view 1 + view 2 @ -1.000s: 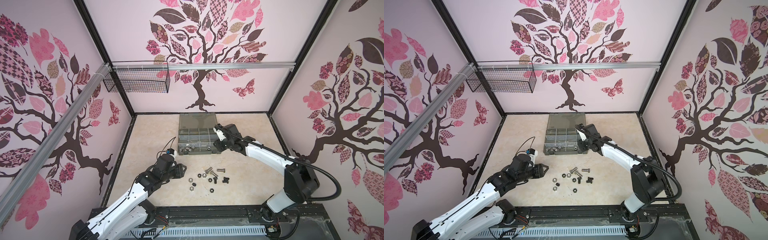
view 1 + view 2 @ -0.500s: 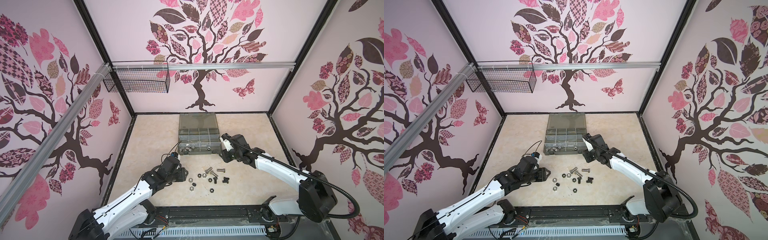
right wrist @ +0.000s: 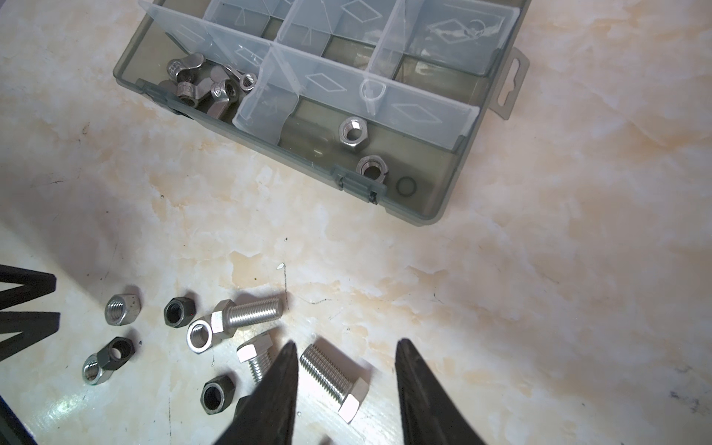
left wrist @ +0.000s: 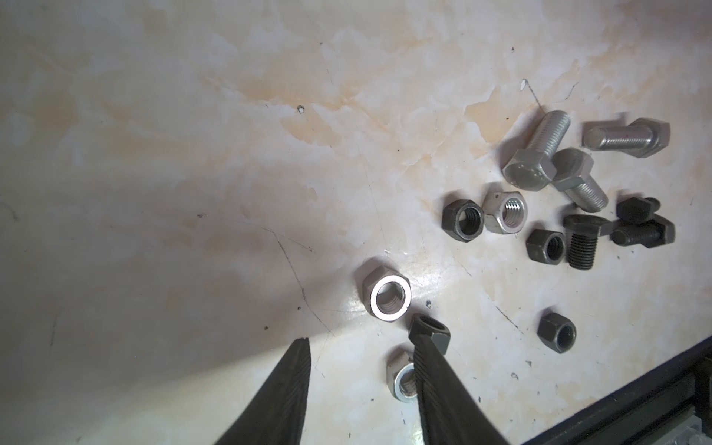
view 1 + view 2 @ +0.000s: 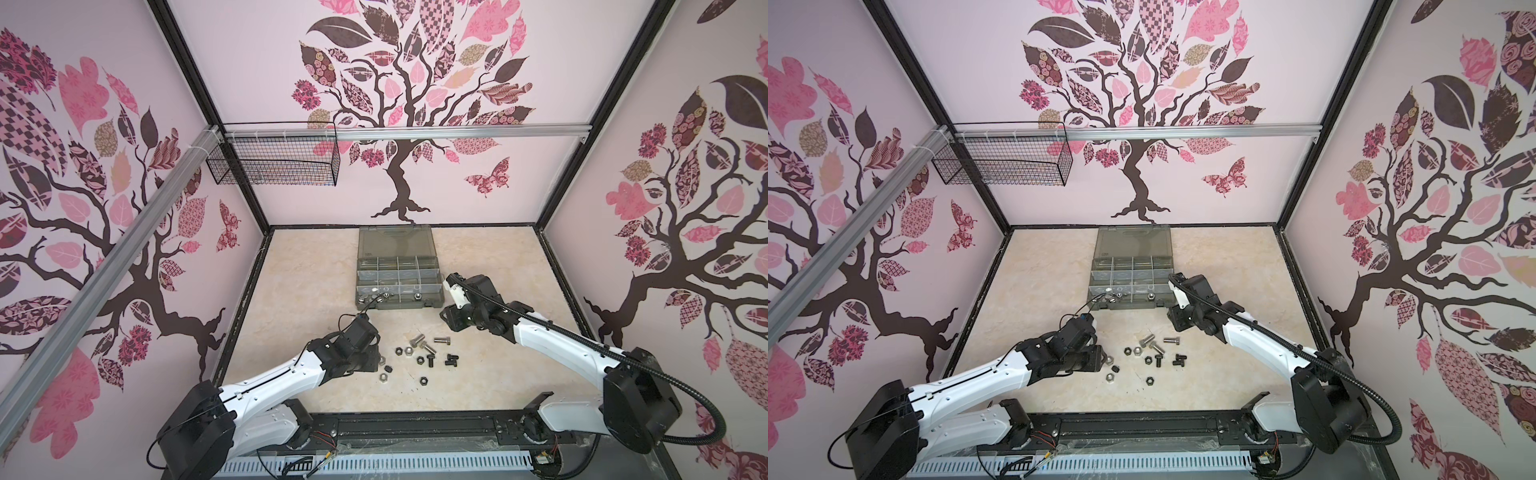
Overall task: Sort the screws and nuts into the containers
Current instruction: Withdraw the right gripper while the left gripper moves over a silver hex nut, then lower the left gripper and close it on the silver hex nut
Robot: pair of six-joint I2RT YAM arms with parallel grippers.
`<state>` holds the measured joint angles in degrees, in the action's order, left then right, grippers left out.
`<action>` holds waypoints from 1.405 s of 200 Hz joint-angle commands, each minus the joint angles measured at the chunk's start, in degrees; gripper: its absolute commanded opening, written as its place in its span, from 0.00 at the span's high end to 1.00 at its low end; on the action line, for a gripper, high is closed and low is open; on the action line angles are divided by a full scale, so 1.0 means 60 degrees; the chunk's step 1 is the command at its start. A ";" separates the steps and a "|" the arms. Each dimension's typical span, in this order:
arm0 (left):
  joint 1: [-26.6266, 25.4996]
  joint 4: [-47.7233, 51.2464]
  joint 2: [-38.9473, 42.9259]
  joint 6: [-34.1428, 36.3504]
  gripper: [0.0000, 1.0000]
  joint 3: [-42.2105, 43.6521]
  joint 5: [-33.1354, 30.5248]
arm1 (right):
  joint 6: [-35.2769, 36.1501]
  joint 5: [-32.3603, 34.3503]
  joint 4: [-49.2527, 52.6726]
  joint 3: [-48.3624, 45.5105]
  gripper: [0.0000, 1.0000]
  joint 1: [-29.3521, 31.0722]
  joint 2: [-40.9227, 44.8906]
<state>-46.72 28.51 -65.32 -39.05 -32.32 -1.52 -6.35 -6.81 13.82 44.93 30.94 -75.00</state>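
Screws (image 3: pixel 332 376) and nuts (image 4: pixel 387 298) lie loose on the worktop (image 5: pixel 311 270) beside the case (image 5: pixel 397 306), where my left claw (image 4: pixel 360 343) and right claw (image 3: pixel 346 345) have just dropped, both half open and empty, ready for picking.

I read no words or numbers anywhere; faint stampings on the silver wing nuts (image 3: pixel 200 86) in the smoky-grey plastic organiser case (image 3: pixel 424 208) were too small.
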 commanded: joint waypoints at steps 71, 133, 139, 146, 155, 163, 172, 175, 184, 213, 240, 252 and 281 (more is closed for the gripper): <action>-0.0428 0.0202 -0.1247 0.0021 0.53 -0.1128 -0.0705 | -0.0133 -0.0110 0.0015 -0.0237 0.55 -0.0038 0.0633; -0.0508 0.0298 -0.1541 -0.0027 0.53 -0.1167 -0.0854 | -0.0114 -0.0123 0.0093 -0.0339 0.54 -0.0047 0.0727; -0.0539 0.0316 -0.1575 -0.0029 0.53 -0.1198 -0.0880 | -0.0114 -0.0125 0.0097 -0.0339 0.54 -0.0044 0.0730; -0.0542 0.0356 -0.1627 -0.0011 0.53 -0.1213 -0.0893 | -0.0113 -0.0125 0.0109 -0.0343 0.54 -0.0043 0.0737; -0.0574 0.0402 -0.1667 -0.0007 0.53 -0.1258 -0.0933 | -0.0128 -0.0125 0.0105 -0.0353 0.54 -0.0054 0.0753; -0.0595 0.0447 -0.1706 -0.0001 0.53 -0.1275 -0.0961 | -0.0139 -0.0125 0.0080 -0.0367 0.54 -0.0045 0.0775; -0.0614 0.0501 -0.1716 -0.0001 0.53 -0.1304 -0.1003 | -0.0143 -0.0125 0.0034 -0.0383 0.54 -0.0046 0.0768; -0.0608 0.0500 -0.1737 -0.0006 0.53 -0.1319 -0.1024 | -0.0143 -0.0125 0.0019 -0.0383 0.54 -0.0044 0.0756; -0.0621 0.0512 -0.1740 0.0003 0.53 -0.1317 -0.1050 | -0.0158 -0.0151 0.0040 -0.0345 0.54 -0.0052 0.0692; -0.0658 0.0441 -0.1755 -0.0025 0.54 -0.1264 -0.1108 | -0.0156 -0.0191 0.0186 -0.0235 0.54 -0.0047 0.0677; -0.0681 0.0448 -0.1926 0.0033 0.54 -0.1355 -0.1095 | -0.0159 -0.0096 0.0201 -0.0325 0.54 -0.0043 0.0831; -0.0694 0.0430 -0.1995 0.0033 0.54 -0.1368 -0.1095 | -0.0143 -0.0096 0.0244 -0.0313 0.54 -0.0047 0.0826; -0.0739 0.0273 -0.2181 0.0028 0.54 -0.1407 -0.1016 | -0.0100 -0.0096 0.0293 -0.0279 0.54 -0.0044 0.0811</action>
<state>-50.76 30.96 -77.47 -39.05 -38.46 -7.44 -6.68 -7.49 14.26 42.54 30.92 -71.79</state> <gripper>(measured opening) 0.462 0.459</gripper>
